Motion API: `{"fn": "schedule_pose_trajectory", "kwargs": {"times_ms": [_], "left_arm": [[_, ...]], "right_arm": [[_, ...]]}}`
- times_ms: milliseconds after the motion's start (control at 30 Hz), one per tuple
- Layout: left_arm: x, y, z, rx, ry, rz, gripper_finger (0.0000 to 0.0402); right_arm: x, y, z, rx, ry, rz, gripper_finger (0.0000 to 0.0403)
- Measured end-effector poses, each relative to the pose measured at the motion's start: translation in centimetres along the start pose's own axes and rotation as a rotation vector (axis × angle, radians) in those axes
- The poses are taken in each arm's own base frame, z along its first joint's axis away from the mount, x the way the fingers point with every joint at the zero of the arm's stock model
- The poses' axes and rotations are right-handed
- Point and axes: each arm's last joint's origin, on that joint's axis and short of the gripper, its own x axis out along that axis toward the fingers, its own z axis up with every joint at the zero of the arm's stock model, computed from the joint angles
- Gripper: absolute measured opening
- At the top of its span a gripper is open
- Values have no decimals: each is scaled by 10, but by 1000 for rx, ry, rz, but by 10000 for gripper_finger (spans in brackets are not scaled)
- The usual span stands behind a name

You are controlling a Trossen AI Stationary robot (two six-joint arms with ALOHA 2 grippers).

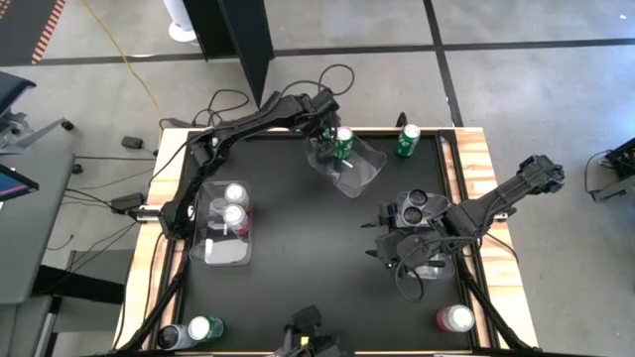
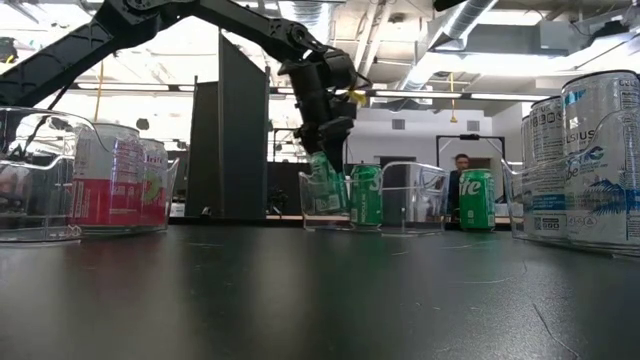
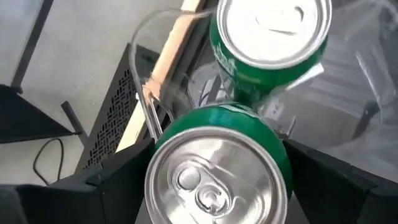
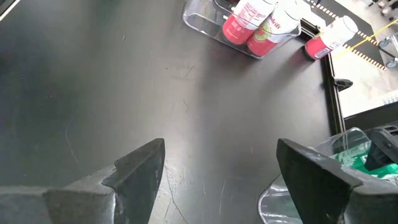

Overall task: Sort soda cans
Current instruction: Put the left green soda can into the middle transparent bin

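My left gripper (image 2: 325, 150) reaches over the far middle of the table and is shut on a green soda can (image 2: 322, 182). That can is tilted inside a clear bin (image 1: 365, 171), next to an upright green can (image 2: 366, 195). My right gripper (image 4: 221, 149) hangs open above the table's right side with nothing between its fingers, beside a clear bin of grey-and-silver cans (image 1: 417, 203). Two red cans stand in a clear bin (image 1: 226, 223) on the left. Another green can (image 1: 408, 141) stands on the table at the far right. My left gripper pinches the green can's opposite side walls (image 3: 273, 155) between its two fingers, just below the silver top. The fingers come from above, slanting down toward the table's far side. The can leans in the hold, its lower end (image 2: 318, 210) down inside the clear bin.
A red can (image 1: 454, 317) stands near the table's near right corner. A dark can (image 1: 174, 335) and a green can (image 1: 205, 327) stand at the near left corner. Wooden rails (image 1: 476, 178) border the black table top. The middle of the table is bare.
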Motion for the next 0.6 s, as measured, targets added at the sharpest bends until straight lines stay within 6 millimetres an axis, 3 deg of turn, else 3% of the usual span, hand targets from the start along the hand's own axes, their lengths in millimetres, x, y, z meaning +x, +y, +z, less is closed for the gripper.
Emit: {"fn": "schedule_pose_trajectory", "kwargs": {"times_ms": [333, 600], "left_arm": [[-1, 1, 6, -9, -63, -15, 340], [16, -6, -6, 5, -15, -27, 340]], "right_arm": [[0, 0, 0, -1, 0, 2, 329], [0, 0, 0, -1, 0, 3, 329]]}}
